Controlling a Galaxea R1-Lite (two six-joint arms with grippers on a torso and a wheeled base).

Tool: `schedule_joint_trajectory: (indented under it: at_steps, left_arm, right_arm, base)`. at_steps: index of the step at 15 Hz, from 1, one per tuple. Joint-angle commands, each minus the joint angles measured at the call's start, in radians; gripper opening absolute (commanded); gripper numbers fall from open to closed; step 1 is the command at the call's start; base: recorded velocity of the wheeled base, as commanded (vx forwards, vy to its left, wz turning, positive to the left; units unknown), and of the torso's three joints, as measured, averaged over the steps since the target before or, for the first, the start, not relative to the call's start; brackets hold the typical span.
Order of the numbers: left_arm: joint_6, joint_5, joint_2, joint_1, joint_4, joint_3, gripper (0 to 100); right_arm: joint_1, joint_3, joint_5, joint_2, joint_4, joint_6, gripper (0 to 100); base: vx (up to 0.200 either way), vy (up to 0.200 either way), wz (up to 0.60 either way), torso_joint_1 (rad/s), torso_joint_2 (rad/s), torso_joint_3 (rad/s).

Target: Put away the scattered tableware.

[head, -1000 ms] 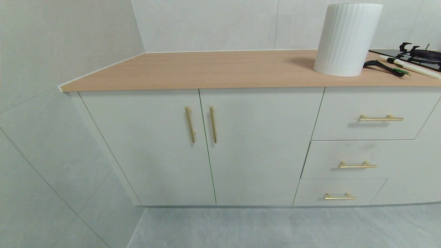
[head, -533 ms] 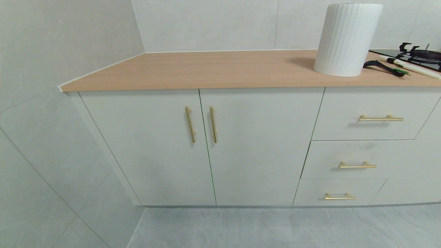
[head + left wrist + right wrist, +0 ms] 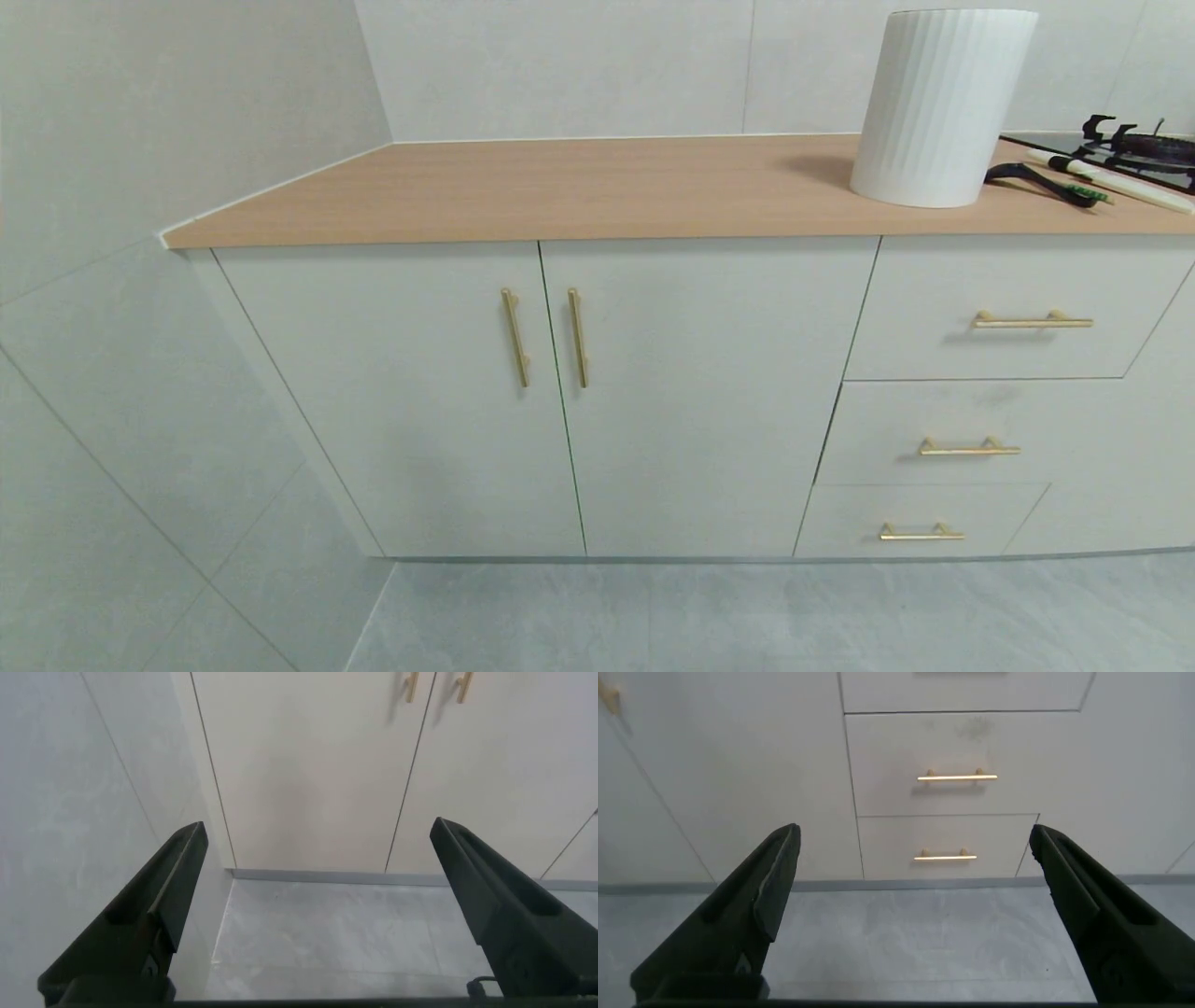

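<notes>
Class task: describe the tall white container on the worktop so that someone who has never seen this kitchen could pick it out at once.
Start at the wooden worktop. Toward its right end, above the top drawer, stands the container, just left of the utensils. It alone is tall, white and ribbed.

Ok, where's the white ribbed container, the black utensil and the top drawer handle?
white ribbed container (image 3: 938,112), head view, its side.
black utensil (image 3: 1027,175), head view, its curved handle.
top drawer handle (image 3: 1032,322), head view, middle of bar.

Left gripper (image 3: 313,905) — right gripper (image 3: 910,905) — both agape
</notes>
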Motion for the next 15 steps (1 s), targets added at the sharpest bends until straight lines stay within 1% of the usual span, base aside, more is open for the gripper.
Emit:
schedule_joint_trajectory:
  at_steps: [1,11,14,15]
  left_arm:
    - [-0.002,0.0,0.0,0.0,-0.001,0.0,100]
    - [-0.002,0.0,0.0,0.0,-0.001,0.0,100]
    - [0.004,0.0,0.0,0.0,-0.001,0.0,100]
    - [0.003,0.0,0.0,0.0,-0.001,0.0,100]
  right_arm:
    - [0.001,0.001,0.003,0.001,0.004,0.0,100]
    - [0.001,0.001,0.003,0.0,0.004,-0.002,100]
    - [0.001,0.001,0.005,0.0,0.004,-0.002,100]
    - [0.001,0.001,0.005,0.0,0.004,-0.002,100]
  base:
    - [0.0,0.0,0.0,0.0,0.0,0.0]
    - [0.0,0.0,0.0,0.0,0.0,0.0]
    - [0.0,0.0,0.0,0.0,0.0,0.0]
    - [0.0,-0.2,0.0,0.002,0.0,0.002]
